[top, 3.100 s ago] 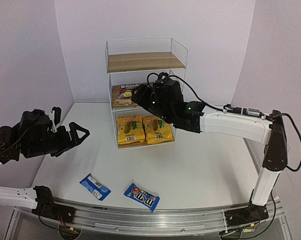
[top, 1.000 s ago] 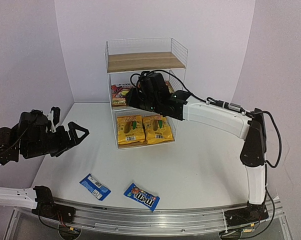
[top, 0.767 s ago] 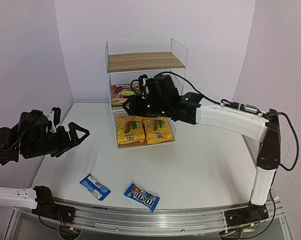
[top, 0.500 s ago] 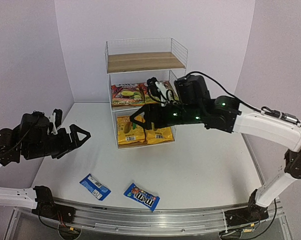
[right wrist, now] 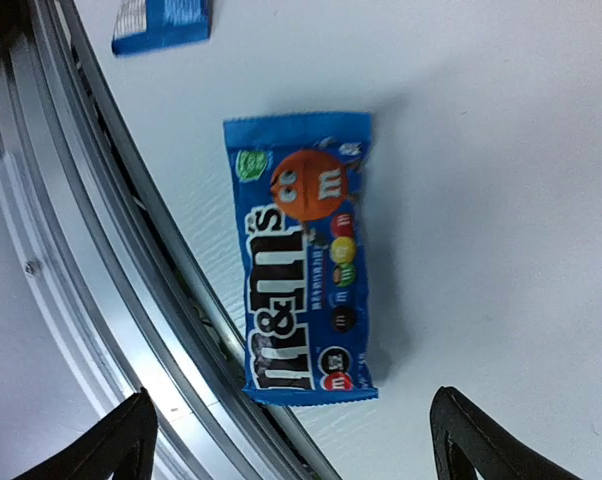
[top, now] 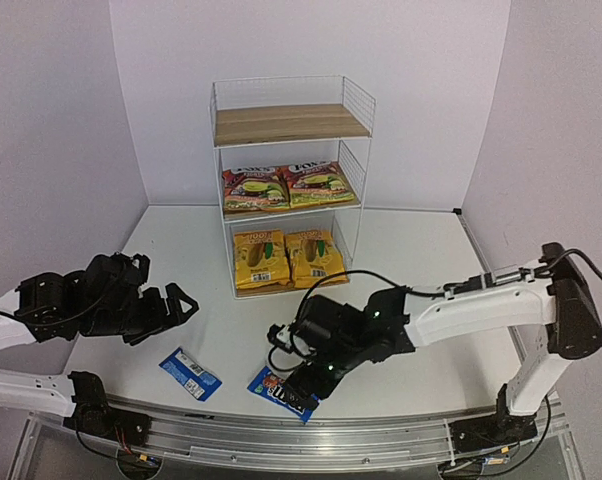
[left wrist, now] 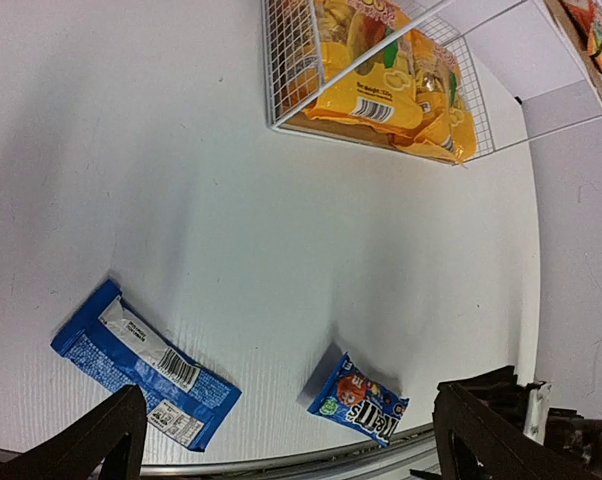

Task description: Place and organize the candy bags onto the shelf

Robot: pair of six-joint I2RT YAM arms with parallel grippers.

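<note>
- A tall white wire shelf (top: 286, 122) with three brown wood boards stands at the back of the white bench (top: 431, 260).
- Two big shiny yellow-orange candy bags (top: 259, 258) stand side by side on the bottom board. They lean back, so their fronts show.
- Two red-pink candy bags (top: 253, 187) with yellow-green pictures sit side by side on the middle board. The top board has no bag on it, so I think the small packets belong there.
- A small blue packet with an orange candy face (right wrist: 301, 285) lies flat on the bench, close to the grey metal rail (right wrist: 101, 250).
- The right gripper (right wrist: 291, 440) hangs just over that packet. Its fingers are spread wide and hold nothing. One finger is on each side of the packet's end, so it looks ready to pinch it.
- A second small blue packet with a white label (left wrist: 141, 365) lies flat farther left, apart from the first.
- The left gripper (left wrist: 281, 440) is above the bench with its fingers spread wide, and it holds nothing. It points down toward both packets, maybe to take the labelled one.
- The packets are thin and slippery, so a pinch may slide off.
</note>
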